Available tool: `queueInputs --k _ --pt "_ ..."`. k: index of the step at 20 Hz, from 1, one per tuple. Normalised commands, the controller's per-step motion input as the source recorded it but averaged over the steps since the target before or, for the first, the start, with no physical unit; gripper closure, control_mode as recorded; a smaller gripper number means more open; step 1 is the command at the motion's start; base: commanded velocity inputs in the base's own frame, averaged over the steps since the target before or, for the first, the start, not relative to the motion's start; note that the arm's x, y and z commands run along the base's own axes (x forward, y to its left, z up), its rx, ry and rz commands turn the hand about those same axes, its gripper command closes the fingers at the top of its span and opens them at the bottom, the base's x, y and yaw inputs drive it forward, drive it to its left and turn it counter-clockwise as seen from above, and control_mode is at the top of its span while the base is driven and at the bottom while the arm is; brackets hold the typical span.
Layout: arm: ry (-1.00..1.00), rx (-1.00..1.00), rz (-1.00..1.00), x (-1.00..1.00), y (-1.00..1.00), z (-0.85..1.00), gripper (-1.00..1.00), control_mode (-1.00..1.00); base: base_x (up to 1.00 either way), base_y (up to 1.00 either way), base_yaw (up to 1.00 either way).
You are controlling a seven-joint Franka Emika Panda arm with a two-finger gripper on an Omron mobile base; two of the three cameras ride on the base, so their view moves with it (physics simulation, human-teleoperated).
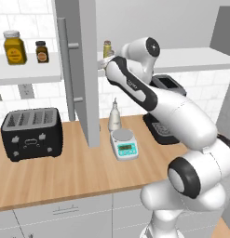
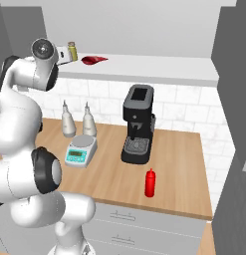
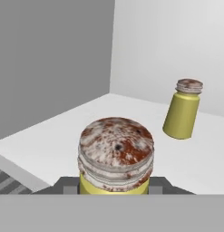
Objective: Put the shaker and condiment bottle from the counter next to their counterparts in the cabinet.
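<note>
Your claw (image 3: pixel 114 190) is clamped on the shaker (image 3: pixel 115 156) at the hand view's bottom centre, above the cabinet's white shelf (image 3: pixel 63 131). Its twin shaker (image 3: pixel 182 110) stands upper right. The condiment bottle (image 2: pixel 150 183) waits on the counter (image 2: pixel 184 164).

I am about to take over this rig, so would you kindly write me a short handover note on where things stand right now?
Gripper: shut on the shaker, held up at the cabinet shelf.
Counterpart shaker stands on that shelf, apart from the held one; the dark-red item lies further along.
Condiment bottle stands on the counter, in front of the coffee machine.
Done: shaker lifted to the shelf.
Left: set it beside its twin, release, then fetch the bottle.
</note>
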Motion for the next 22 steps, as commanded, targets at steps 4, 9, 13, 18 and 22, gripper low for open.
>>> queueInputs --k 4,9,13,18,22 --pt "0.01 0.0 -0.01 0.36 0.09 -0.11 1.0 -1.0 0.0 0.0 0.0" --pt "0.0 0.0 0.0 0.29 0.02 -0.09 1.0 -1.0 0.0 0.0 0.0" --pt "0.0 0.0 -0.01 0.21 0.0 -0.11 1.0 -1.0 0.0 0.0 0.0" --pt "0.0 0.0 -0.05 0.18 0.0 -0.14 1.0 -1.0 0.0 0.0 0.0" --pt "0.0 0.0 -0.06 0.2 0.0 -0.15 1.0 -1.0 0.0 0.0 0.0"
